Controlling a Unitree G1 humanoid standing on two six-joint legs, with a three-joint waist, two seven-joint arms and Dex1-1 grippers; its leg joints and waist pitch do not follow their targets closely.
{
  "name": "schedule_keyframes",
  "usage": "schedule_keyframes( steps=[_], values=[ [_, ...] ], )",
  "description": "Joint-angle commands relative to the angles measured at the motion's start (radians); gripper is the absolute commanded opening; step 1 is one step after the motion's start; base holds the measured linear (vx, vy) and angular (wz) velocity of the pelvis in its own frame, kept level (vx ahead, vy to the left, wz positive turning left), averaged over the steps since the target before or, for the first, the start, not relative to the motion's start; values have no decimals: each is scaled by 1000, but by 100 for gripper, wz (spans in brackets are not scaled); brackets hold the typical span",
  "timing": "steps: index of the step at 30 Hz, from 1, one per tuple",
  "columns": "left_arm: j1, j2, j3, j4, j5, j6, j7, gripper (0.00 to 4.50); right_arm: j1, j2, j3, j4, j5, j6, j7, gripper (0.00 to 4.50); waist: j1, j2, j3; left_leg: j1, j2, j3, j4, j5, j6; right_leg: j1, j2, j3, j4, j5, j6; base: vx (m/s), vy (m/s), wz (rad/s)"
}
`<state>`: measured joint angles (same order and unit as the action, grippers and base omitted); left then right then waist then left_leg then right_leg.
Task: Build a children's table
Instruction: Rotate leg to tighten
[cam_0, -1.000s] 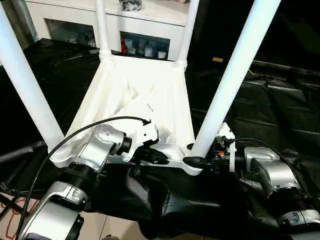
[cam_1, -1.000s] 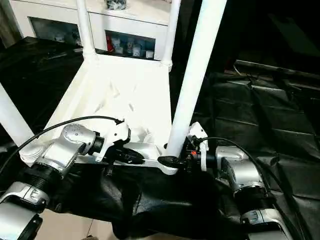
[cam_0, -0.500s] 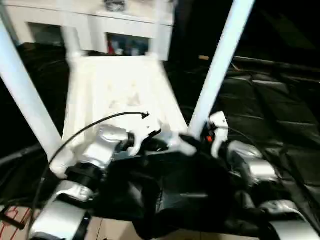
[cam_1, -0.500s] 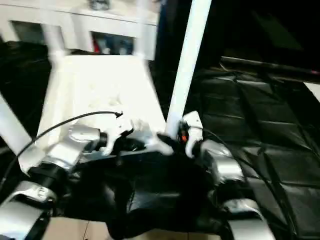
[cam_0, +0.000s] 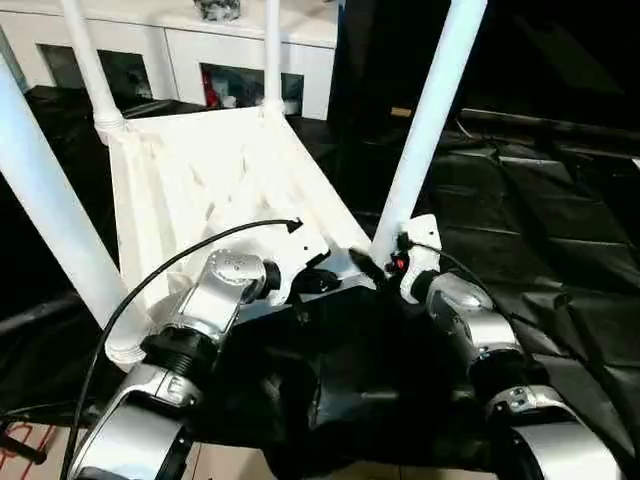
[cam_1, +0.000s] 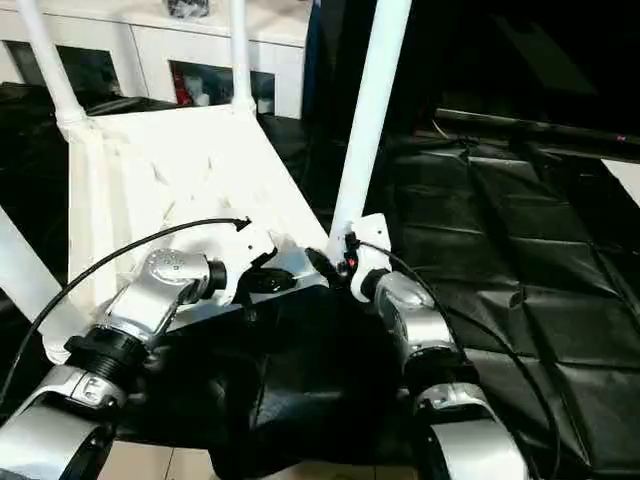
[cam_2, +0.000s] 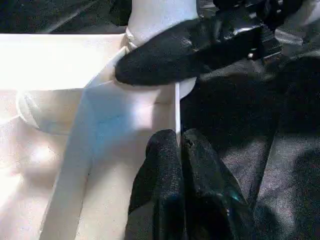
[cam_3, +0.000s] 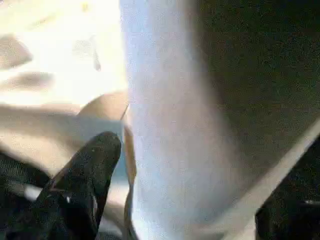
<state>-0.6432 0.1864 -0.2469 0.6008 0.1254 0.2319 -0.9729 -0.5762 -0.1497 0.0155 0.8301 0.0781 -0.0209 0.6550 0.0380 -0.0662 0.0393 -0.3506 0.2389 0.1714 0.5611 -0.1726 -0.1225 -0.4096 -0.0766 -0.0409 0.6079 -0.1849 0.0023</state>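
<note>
Children's table (cam_0: 215, 185): light, rigid, slick plastic; left gripper (cam_2: 180, 150) pinches rim; right gripper (cam_0: 375, 268) straddles leg (cam_0: 425, 125), grasp uncertain.

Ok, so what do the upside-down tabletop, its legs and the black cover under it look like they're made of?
Tabletop: looks like white moulded plastic, smooth and slightly glossy, judging by the ribs on its underside. Legs: smooth white tubes, probably plastic, though painted metal cannot be ruled out. Black cover: thin, shiny sheeting, likely plastic film or coated fabric, going by its creases and highlights.
</note>
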Motion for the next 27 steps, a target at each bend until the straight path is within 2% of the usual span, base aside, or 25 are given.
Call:
schedule_keyframes(
  steps=[1,2,4,7,8,9,11,13,15,17,18,21,24,27],
  values=[
    [-4,-40,-60,-28,-32,-42,-69,0,19,-2,62,-30,-9,-12,120,375,9,6,-55,-3,-12,18,-55,-245,44,51,-35,27,-74,-164,-213,0,0,0],
    [-2,-30,-59,-31,-33,-45,-84,0,39,-37,57,-73,18,-9,207,375,10,4,-55,-3,-13,19,-54,-234,53,51,-34,28,-72,-141,-220,0,0,0],
    [-1,-19,-59,-33,-34,-49,-99,0,60,-76,52,-120,51,11,300,375,22,3,-59,-5,-14,21,-48,-169,85,58,-32,28,-59,-30,-249,0,0,0],
    [0,-4,-55,-29,-36,-57,-113,0,96,-168,65,-193,79,35,449,375,35,-2,-58,-5,-13,23,-44,-141,120,58,-32,26,-55,14,-267,0,0,0],
    [1,-2,-54,-29,-37,-57,-115,0,100,-187,66,-199,82,41,470,375,38,-4,-57,-5,-12,23,-44,-144,121,59,-32,25,-57,2,-266,0,0,0],
    [0,5,-54,-24,-39,-64,-120,0,105,-229,59,-215,103,62,511,375,43,-10,-55,-5,-13,24,-44,-155,118,58,-33,25,-59,-29,-261,0,0,0],
    [0,10,-53,-23,-39,-67,-126,0,113,-258,50,-234,119,83,547,375,49,-9,-52,-2,-10,23,-46,-197,104,53,-37,26,-66,-115,-244,0,0,0],
    [0,14,-52,-22,-39,-70,-131,0,117,-277,40,-245,124,94,570,375,48,-10,-50,-6,-10,21,-48,-210,92,53,-39,25,-69,-167,-222,0,0,0],
    [-1,19,-54,-22,-39,-72,-142,0,114,-291,27,-239,118,84,566,375,49,-11,-53,-4,-10,21,-47,-208,80,52,-40,25,-71,-190,-212,0,0,0],
    [-1,23,-54,-23,-41,-72,-149,0,108,-295,19,-233,115,77,553,375,48,-10,-54,-6,-11,21,-46,-191,77,52,-39,25,-68,-167,-215,0,0,0],
    [0,27,-56,-24,-45,-77,-162,0,103,-295,19,-237,115,72,541,375,48,-9,-56,-6,-13,20,-45,-166,79,54,-37,25,-63,-126,-221,0,0,0],
    [2,32,-59,-26,-49,-82,-170,0,104,-290,27,-254,117,72,533,375,48,-11,-57,-7,-14,22,-42,-145,91,55,-35,24,-58,-79,-235,0,0,0],
    [2,34,-61,-25,-50,-83,-171,0,95,-262,36,-239,99,45,490,375,48,-10,-56,-7,-13,22,-43,-154,89,54,-36,23,-60,-100,-233,0,0,0],
    [0,36,-62,-21,-50,-84,-173,0,62,-224,58,-177,56,33,424,375,44,-7,-56,-6,-13,20,-46,-171,70,52,-37,23,-62,-138,-226,0,0,0]
  ],
)
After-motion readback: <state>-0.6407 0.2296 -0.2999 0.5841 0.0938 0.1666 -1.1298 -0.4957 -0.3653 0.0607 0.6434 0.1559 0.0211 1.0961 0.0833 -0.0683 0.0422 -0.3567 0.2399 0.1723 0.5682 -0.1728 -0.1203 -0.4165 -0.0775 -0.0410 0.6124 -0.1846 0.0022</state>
